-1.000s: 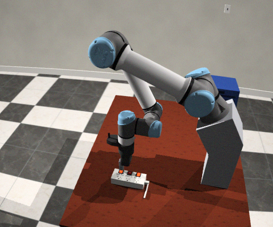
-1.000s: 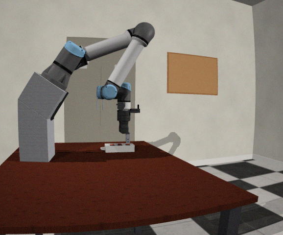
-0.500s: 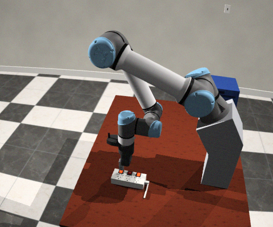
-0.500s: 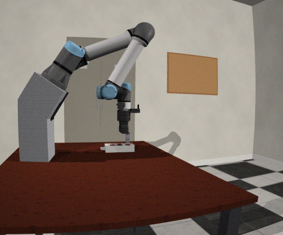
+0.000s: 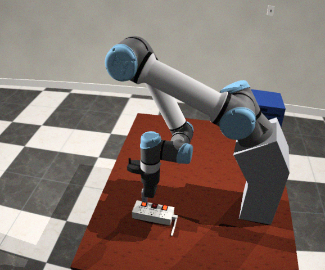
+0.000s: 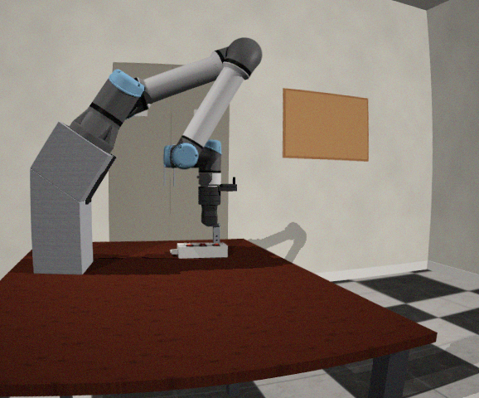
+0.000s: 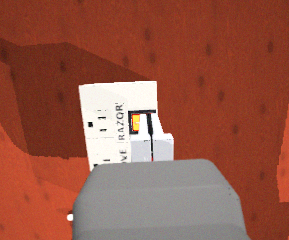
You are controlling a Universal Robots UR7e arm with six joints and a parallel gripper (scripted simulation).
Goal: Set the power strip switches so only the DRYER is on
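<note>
A white power strip (image 5: 153,214) lies flat on the red-brown table. It also shows in the exterior view (image 6: 202,249) and in the wrist view (image 7: 119,125). It carries three rocker switches: the left one (image 5: 143,204) glows orange, the middle one (image 5: 154,205) is dark red, the right one (image 5: 165,207) glows orange. My gripper (image 5: 143,199) is shut and points straight down, with its fingertips at the left switch. In the wrist view the shut fingers (image 7: 151,136) sit against the lit switch (image 7: 135,123) beside the label RAZOR. I cannot tell whether they press it.
The arm's grey pedestal (image 5: 262,174) stands on the table to the right of the strip. A short white cable stub (image 5: 174,225) sticks out from the strip's right end. The table's left edge runs close to the strip.
</note>
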